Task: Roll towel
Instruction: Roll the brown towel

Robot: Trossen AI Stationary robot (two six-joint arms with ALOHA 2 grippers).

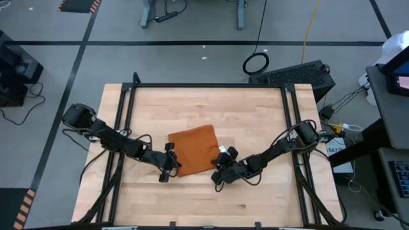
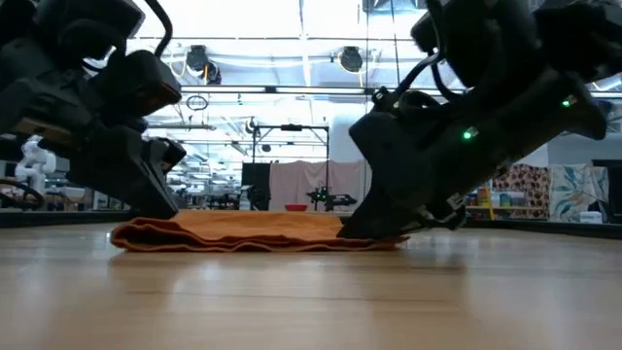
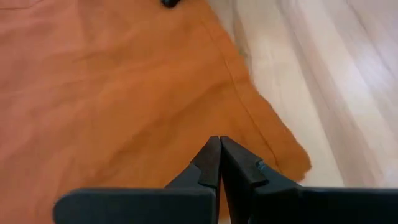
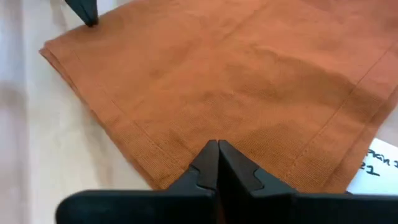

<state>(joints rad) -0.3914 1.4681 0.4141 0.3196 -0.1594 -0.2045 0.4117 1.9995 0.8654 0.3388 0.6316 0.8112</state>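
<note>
Although folded and lying flat, the towel (image 1: 193, 149) is judged to be light, soft and limp, so it will sag and crease wherever it is lifted rather than hold a shape. It is found near the middle of the wooden table (image 1: 255, 115), set slightly askew, between the two arms.

At the towel's left near corner, the left gripper (image 1: 168, 167) is lowered to the cloth. In its wrist view the fingers are seen pressed together tip to tip over the fabric (image 3: 124, 93); whether a fold of cloth is caught between them cannot be told. At the right near corner, the right gripper (image 1: 222, 170) is placed in the same manner, its fingers likewise pressed together above the hemmed edge (image 4: 205, 81); again no pinched cloth can be confirmed. A small white tag (image 4: 378, 163) is noted at the edge beside this gripper.

In the low view the towel (image 2: 253, 233) is seen as a thin stack of layers with slightly lifted, wavy edges. The weave appears matte and unlikely to slip on wood, so drag is expected if it is pushed.

Hold is best taken at the two near corners, through all layers at once, as a single-layer pinch is judged likely to unfold the stack. An even lift from both sides is advised to keep the roll straight.
</note>
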